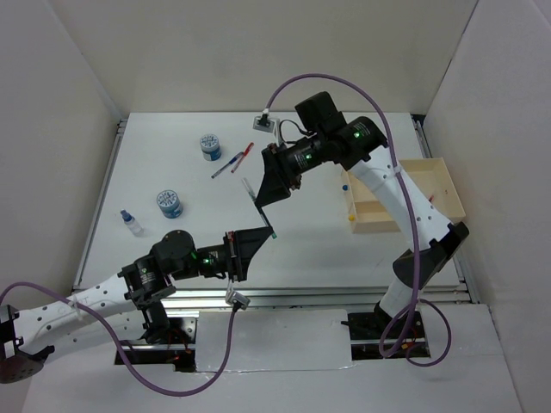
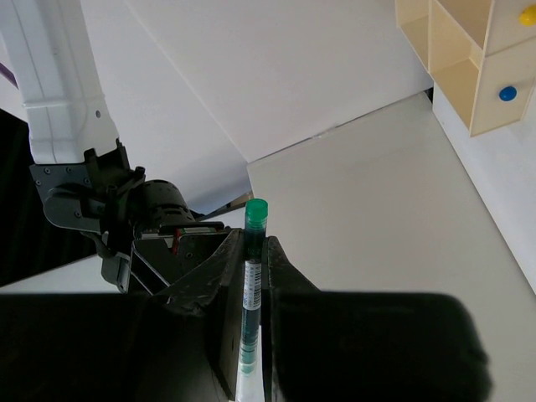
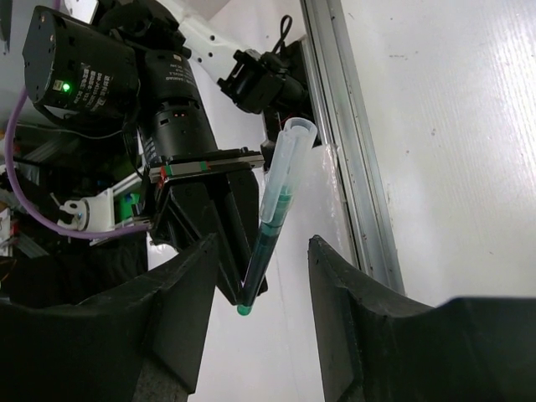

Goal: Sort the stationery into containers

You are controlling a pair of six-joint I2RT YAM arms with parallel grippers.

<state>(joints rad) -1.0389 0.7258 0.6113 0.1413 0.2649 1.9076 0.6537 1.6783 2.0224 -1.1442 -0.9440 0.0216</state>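
Observation:
My left gripper (image 1: 255, 236) is shut on a green-capped pen (image 1: 258, 206) and holds it above the table, slanting up and away. In the left wrist view the pen (image 2: 250, 285) is pinched between the jaws, green cap (image 2: 256, 211) sticking out. My right gripper (image 1: 269, 191) is open, and its fingers stand either side of the pen's far end (image 3: 274, 201) without touching it. A red pen and a blue pen (image 1: 232, 161) lie together at the back. Two blue-and-white jars (image 1: 209, 146) (image 1: 170, 203) sit on the left. The beige tray (image 1: 430, 176) is at the right.
A small bottle with a blue cap (image 1: 130, 222) stands at the left. The tray (image 2: 469, 75) has a blue knob (image 2: 507, 93) and a yellow one (image 2: 528, 12). White walls enclose the table on three sides. A metal rail (image 3: 352, 167) runs along the near edge.

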